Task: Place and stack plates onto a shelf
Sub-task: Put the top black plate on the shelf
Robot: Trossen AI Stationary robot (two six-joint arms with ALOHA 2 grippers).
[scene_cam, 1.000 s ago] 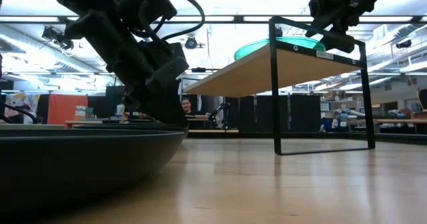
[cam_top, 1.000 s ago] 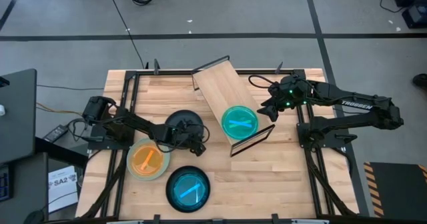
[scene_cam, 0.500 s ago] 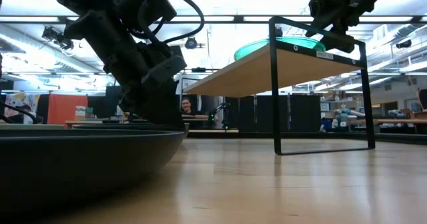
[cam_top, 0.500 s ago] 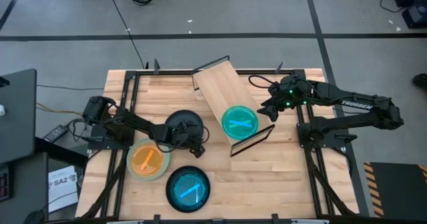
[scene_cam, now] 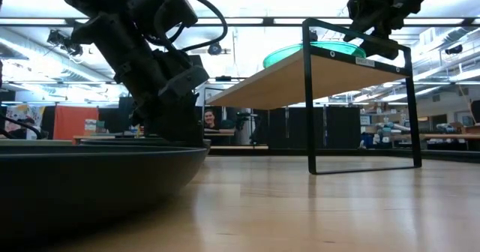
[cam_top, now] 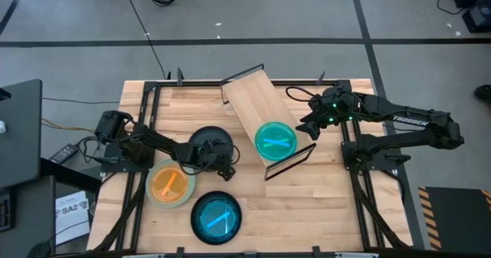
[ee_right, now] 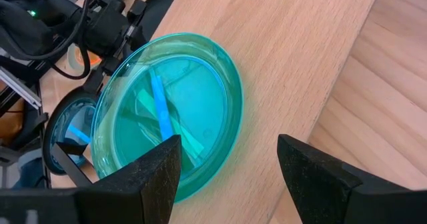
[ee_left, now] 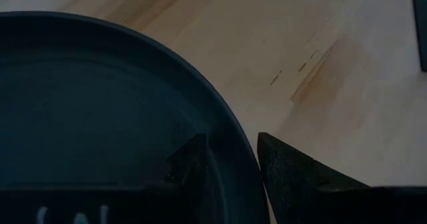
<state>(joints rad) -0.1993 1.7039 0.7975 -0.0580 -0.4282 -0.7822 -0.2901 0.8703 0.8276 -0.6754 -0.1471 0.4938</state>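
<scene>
A dark grey plate (cam_top: pixel 209 141) lies flat on the slatted tabletop. My left gripper (cam_top: pixel 227 171) is at its near-right rim, closing on it; the plate (ee_left: pixel 100 117) fills the left wrist view. The shelf (cam_top: pixel 249 100) stands slantwise on its black wire frames, and a teal plate (cam_top: pixel 275 139) rests flat on its near end. My right gripper (cam_top: pixel 305 127) hovers open just right of that plate (ee_right: pixel 167 117), touching nothing. An orange plate (cam_top: pixel 170 183) lies on a pale green one. A teal-lit black plate (cam_top: pixel 215 217) sits nearest the near edge. My left gripper (ee_left: pixel 230 161) has the dark plate's rim (ee_left: pixel 233 144) between its fingers, one finger (ee_left: pixel 190 164) inside the plate and one (ee_left: pixel 287 174) outside. It comes slanting down from the table's left. The plate still lies flat on the table.
Black frame rails run along the table's left and right sides (cam_top: pixel 360 173). Bare tabletop (cam_top: pixel 307 204) lies near the shelf's near end. Most of the shelf board (ee_right: pixel 293 51) beyond the teal plate is bare. A person sits in the room far behind the table (scene_cam: pixel 210 121).
My left gripper has shifted slightly toward the table's left at the dark plate's rim. The plates, the shelf and my right arm have stayed where they were.
</scene>
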